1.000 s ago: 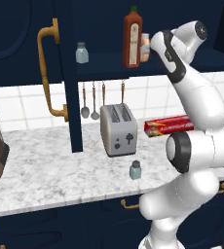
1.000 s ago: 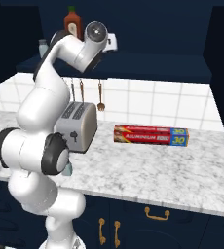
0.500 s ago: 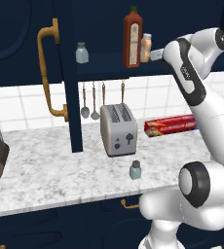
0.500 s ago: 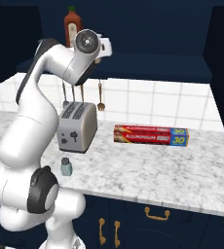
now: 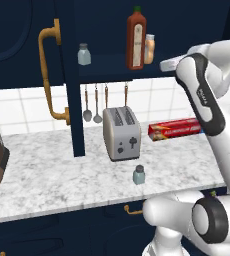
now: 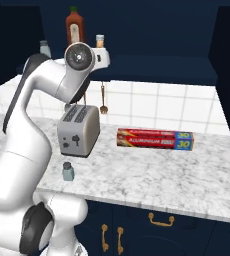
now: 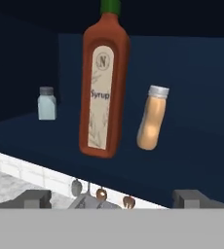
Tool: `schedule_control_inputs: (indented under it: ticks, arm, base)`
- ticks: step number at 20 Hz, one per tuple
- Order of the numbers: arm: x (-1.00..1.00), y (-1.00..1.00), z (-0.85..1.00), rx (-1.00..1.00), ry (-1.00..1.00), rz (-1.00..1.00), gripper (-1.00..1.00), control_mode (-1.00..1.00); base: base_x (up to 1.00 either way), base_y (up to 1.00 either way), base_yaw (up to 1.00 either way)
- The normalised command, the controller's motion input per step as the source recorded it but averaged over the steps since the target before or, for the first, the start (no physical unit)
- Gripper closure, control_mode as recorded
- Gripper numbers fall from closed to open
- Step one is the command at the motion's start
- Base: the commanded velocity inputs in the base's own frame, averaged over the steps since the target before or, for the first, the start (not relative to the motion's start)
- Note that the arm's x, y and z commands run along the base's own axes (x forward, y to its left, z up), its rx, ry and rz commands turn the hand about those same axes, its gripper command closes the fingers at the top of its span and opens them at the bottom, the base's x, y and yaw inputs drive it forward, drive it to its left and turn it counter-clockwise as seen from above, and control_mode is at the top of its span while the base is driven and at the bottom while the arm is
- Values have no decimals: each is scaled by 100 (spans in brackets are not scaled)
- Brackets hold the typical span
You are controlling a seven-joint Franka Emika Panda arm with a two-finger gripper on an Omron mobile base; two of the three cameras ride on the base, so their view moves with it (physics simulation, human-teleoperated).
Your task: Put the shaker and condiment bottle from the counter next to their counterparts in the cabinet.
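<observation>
- The condiment bottle is up on the cabinet shelf, right beside the tall syrup bottle on its right, a bit tilted in the hand view. No jaws on it.
- Same pair seen from the left base view: condiment bottle tucked just behind the red-brown syrup bottle.
- The pale shaker that lives in the cabinet sits further left on that shelf, well apart from the bottles.
- The shaker is down on the counter, near the front edge, just in front of the toaster.
- The gripper is raised to shelf level in front of the bottles; jaws spread wide, holding nothing.
- Rest of the counter: a red foil box lying toward the back to the right of the toaster, and utensils hanging on the tile wall under the cabinet.
- Big brass handle on the open cabinet door.
</observation>
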Motion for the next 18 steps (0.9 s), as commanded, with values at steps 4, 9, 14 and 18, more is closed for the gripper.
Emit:
schedule_control_inputs:
  ticks: [4, 9, 14, 18]
  arm:
    - [-67, 0, 0, 0, 6, 0, -100, -100]
    - [-77, -8, 0, 0, 7, 0, -100, -100]
    - [-77, -16, 0, 1, 3, 0, -100, -100]
    - [-76, -7, -2, 0, 0, 0, -100, -100]
  base:
    - [0, 0, 0]
    - [0, 0, 0]
    - [0, 0, 0]
    - [0, 0, 0]
